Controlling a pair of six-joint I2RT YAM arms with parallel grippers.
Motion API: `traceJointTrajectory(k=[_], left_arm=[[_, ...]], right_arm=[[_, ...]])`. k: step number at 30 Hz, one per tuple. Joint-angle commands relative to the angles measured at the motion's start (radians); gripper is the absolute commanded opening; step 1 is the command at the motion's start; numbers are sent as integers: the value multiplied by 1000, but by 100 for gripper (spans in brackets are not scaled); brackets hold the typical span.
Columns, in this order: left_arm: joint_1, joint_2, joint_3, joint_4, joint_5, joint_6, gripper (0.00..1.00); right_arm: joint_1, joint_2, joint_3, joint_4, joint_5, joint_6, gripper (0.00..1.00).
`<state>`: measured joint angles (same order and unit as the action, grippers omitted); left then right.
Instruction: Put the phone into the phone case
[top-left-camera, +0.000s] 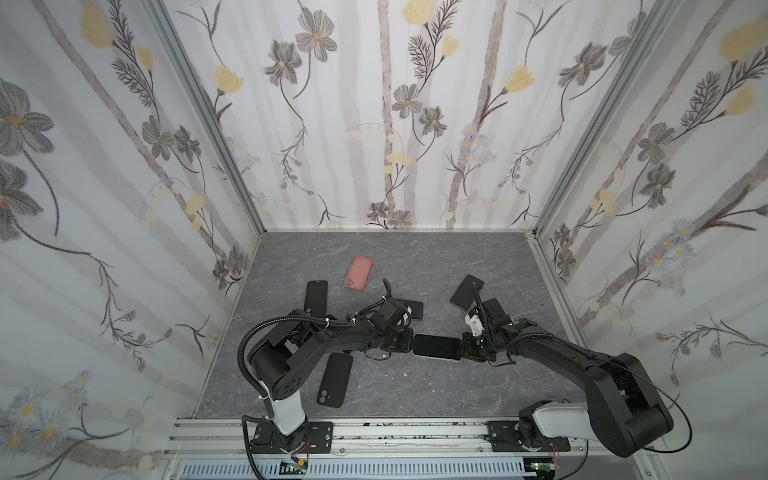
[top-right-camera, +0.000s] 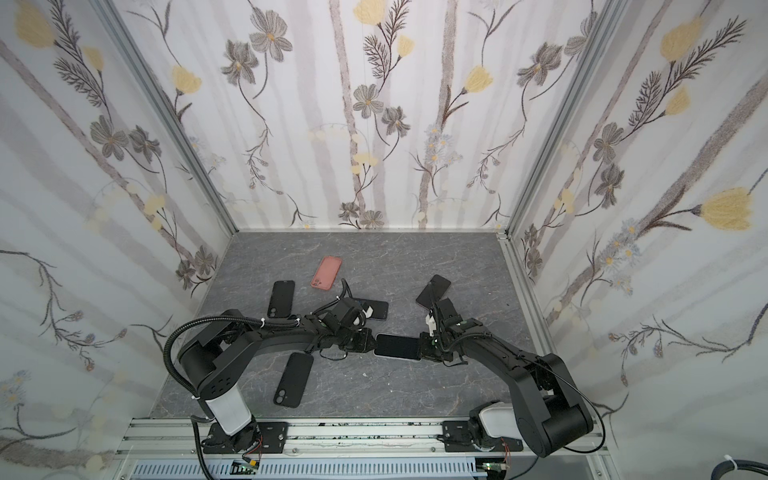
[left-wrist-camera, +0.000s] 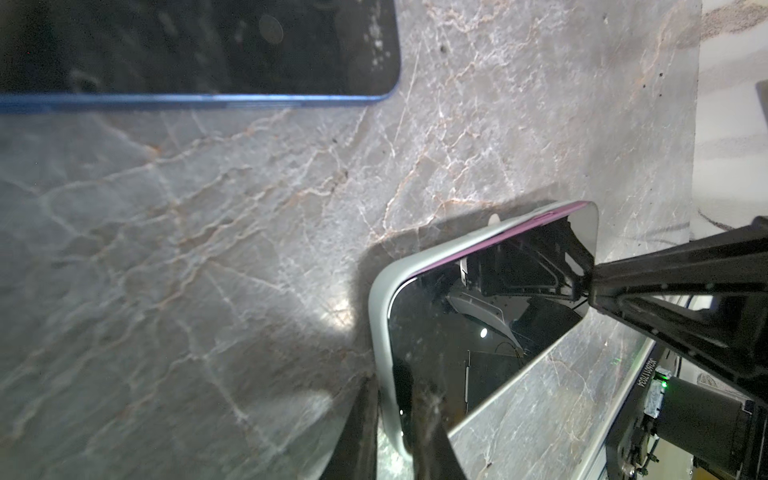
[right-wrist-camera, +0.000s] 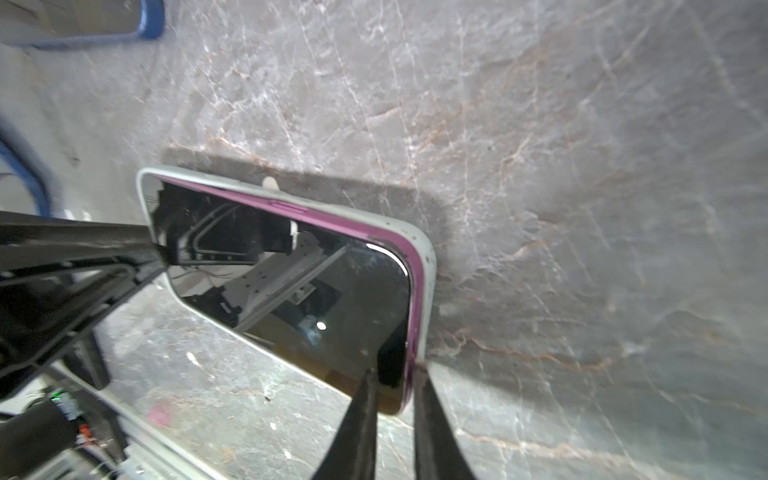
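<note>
The phone (top-left-camera: 436, 347) (top-right-camera: 397, 346) lies screen up at mid-table, between my two grippers. Its purple edge (right-wrist-camera: 332, 216) stands proud of the pale grey phone case (right-wrist-camera: 428, 266) (left-wrist-camera: 380, 332) along one long side and at the right end. At the left end the case rim wraps the phone (left-wrist-camera: 478, 332). My left gripper (top-left-camera: 409, 343) (left-wrist-camera: 388, 386) is shut on that cased end, one finger on the screen and one outside the rim. From the other side, my right gripper (top-left-camera: 460, 349) (right-wrist-camera: 392, 370) is opening around the end with the purple edge.
A pink case (top-left-camera: 358, 272) lies further back. Two black cases (top-left-camera: 316, 298) (top-left-camera: 334, 380) lie on the left, the nearer one beside my left arm. A dark phone (top-left-camera: 467, 291) is behind the right arm. A blue-edged phone (left-wrist-camera: 208, 50) sits behind the left wrist. Walls enclose three sides.
</note>
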<state>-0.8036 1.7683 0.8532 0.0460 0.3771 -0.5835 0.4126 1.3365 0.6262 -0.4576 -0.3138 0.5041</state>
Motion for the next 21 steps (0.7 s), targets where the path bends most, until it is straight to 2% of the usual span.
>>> traceJointTrajectory(k=[1, 5, 8, 15, 21], left_arm=[[0, -7, 0, -51, -38, 7, 16], [0, -3, 10, -60, -37, 10, 16], [0, 1, 29, -75, -35, 16, 16], [0, -1, 72, -93, -52, 26, 17], [0, 2, 82, -103, -55, 31, 17]], right_arm=[[13, 2, 36, -67, 65, -8, 28], [23, 6, 63, -78, 83, -8, 35], [27, 7, 80, -87, 101, -8, 44], [29, 4, 119, -106, 134, -17, 57], [29, -11, 166, -121, 141, -25, 59]])
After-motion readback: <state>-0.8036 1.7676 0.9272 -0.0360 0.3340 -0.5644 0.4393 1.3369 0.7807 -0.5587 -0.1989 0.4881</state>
